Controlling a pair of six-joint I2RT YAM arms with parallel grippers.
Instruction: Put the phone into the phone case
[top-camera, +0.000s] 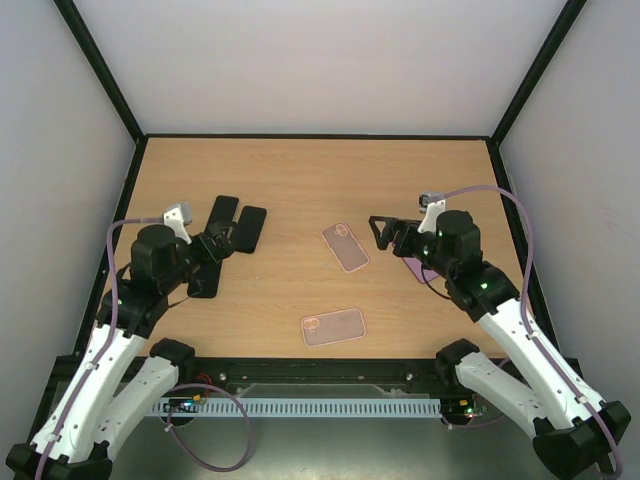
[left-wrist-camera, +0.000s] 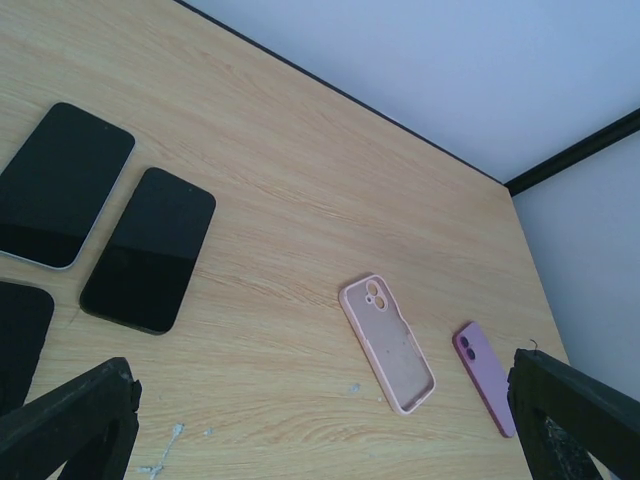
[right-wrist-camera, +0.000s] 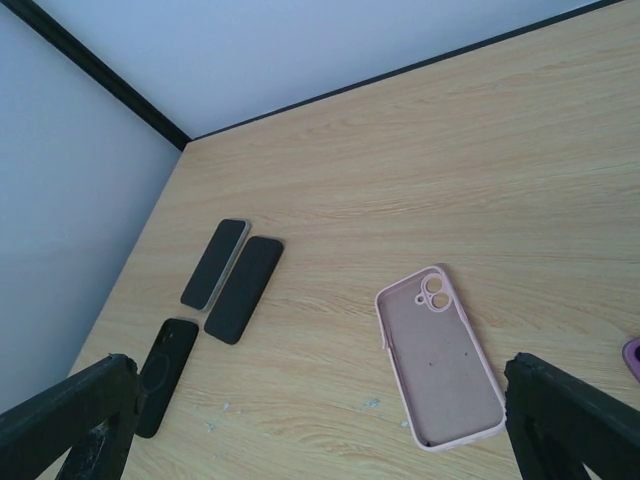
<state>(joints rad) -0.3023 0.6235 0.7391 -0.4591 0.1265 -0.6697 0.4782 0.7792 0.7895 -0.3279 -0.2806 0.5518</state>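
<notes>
An empty pink phone case lies open side up at the table's middle; it also shows in the left wrist view and the right wrist view. A purple phone lies back up just right of it, mostly under my right gripper in the top view. A second pink piece, phone or case, lies nearer the front. My left gripper hovers open by the black phones. Both grippers are open and empty, and both also show in their wrist views, left gripper and right gripper.
Two black phones lie side by side at the left. A black case with a ring mark lies in front of them. Black frame posts and white walls enclose the table.
</notes>
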